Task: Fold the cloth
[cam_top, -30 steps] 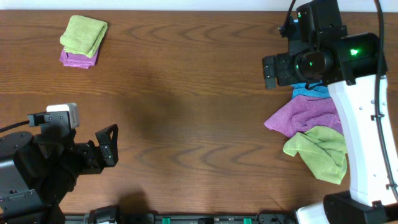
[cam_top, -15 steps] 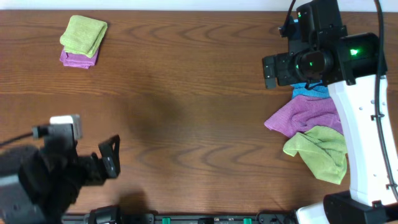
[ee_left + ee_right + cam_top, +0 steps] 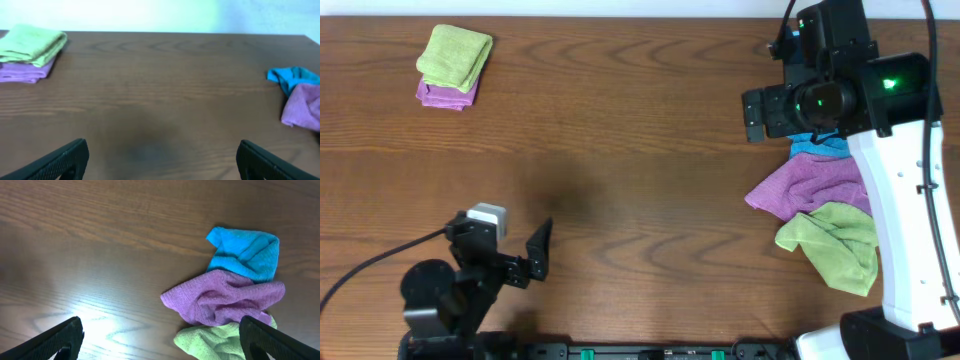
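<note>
Your cloth [image 3: 830, 248] lies crumpled at the near end of the heap on the right of the bench [image 3: 640, 150]. It touches the purple cloth [image 3: 815, 185], and a blue cloth [image 3: 817, 147] sits at the heap's far end. I can't make out its tag.

Your right fingers [image 3: 60, 339] hang spread wide and empty high above the heap's far end, probably to survey it before a pick. Your left fingers [image 3: 65, 160], near left, are also apart and hold nothing. They face the bare middle, likely the folding spot.

At far left, a folded green cloth [image 3: 455, 55] rests on a folded purple one [image 3: 442, 97].
</note>
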Available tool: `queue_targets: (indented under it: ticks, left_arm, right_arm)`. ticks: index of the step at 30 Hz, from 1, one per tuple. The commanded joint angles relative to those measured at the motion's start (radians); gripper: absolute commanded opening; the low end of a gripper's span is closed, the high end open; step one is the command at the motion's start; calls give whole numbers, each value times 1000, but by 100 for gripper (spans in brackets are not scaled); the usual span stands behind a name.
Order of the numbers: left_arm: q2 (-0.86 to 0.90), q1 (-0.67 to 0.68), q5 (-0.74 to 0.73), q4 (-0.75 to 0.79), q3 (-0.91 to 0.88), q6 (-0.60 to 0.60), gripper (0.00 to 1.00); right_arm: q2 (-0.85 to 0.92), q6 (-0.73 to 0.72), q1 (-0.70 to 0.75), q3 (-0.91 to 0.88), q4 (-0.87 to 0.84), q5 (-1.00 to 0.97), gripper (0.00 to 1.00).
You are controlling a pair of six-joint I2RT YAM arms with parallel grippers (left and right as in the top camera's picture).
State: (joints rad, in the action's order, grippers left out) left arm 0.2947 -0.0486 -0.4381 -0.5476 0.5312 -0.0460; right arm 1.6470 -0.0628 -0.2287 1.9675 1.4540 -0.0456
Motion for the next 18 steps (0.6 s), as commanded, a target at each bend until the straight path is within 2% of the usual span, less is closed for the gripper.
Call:
queue_targets:
  ticks: [1, 7, 15, 18]
  left_arm:
    - [-47, 14, -19, 53, -108, -7, 95]
    - [-134, 16, 10, 150, -284, -16, 96]
    - [-248, 17, 29, 177, -420, -30, 96]
    - [-258, 19, 32, 182, -421, -54, 95]
  right_arm:
    - [-22, 12, -10, 0, 1, -10, 99]
    - [-22, 12, -10, 0, 1, -10, 99]
    - [-22, 12, -10, 0, 1, -10, 99]
    - [-22, 12, -10, 0, 1, -10, 99]
